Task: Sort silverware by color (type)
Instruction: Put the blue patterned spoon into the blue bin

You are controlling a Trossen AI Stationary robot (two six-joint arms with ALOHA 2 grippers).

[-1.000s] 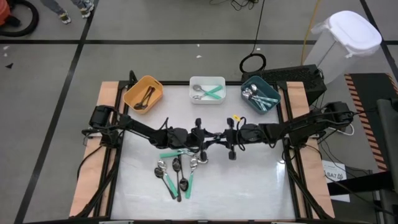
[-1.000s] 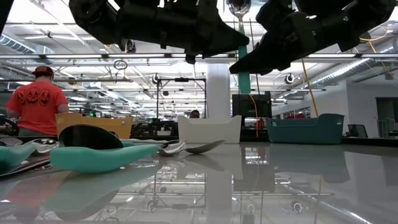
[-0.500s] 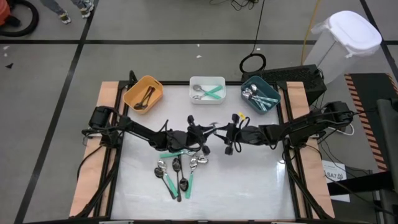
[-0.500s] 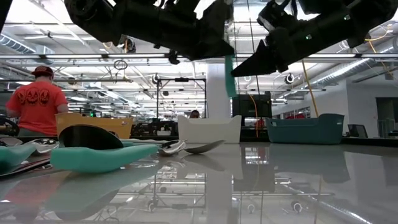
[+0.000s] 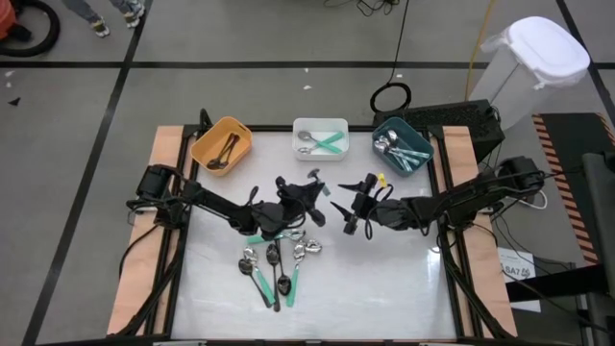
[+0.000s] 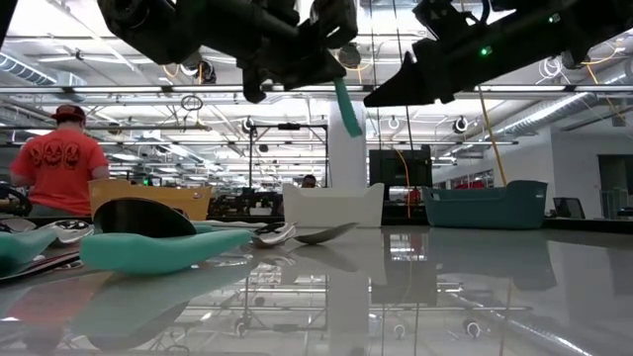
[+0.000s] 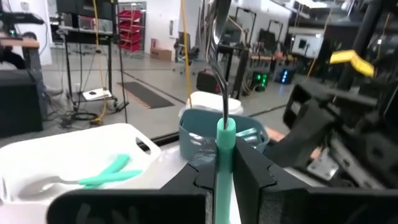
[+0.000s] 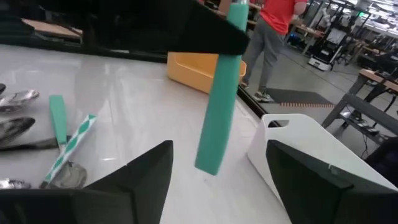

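Observation:
A spoon with a mint-green handle (image 6: pixel 346 109) and a metal neck and bowl (image 7: pixel 219 37) hangs in the air above the table's middle. My left gripper (image 7: pixel 224 177) is shut on it (image 5: pixel 309 195). Just to the spoon's right, my right gripper (image 8: pixel 217 186) stands open (image 5: pixel 348 207), its fingers apart from the green handle (image 8: pixel 219 93). Below them a pile of several spoons (image 5: pixel 274 264) with green, black and silver handles lies flat on the white tabletop. My left gripper pinches the spoon's green handle (image 7: pixel 224 146) between its two fingers, which lie across it and come roughly level from the table's left. The spoon is lifted clear and stands nearly upright, bowl up. The handle's free end (image 6: pixel 352 129) hangs below the fingers, slightly tilted.
Three bins stand along the far edge: orange (image 5: pixel 221 144) with dark spoons, white (image 5: pixel 320 139) with green-handled ones, teal (image 5: pixel 402 149) with more spoons. Bare tabletop lies right of the pile (image 5: pixel 384 279). A person in a red shirt (image 6: pixel 61 163) stands in the room behind.
My right gripper has opened, let go of the green-handled spoon and moved a little toward the table's far edge. My left gripper has closed on the spoon and carried it toward the far edge and slightly left; the handle now hangs tilted instead of straight down.

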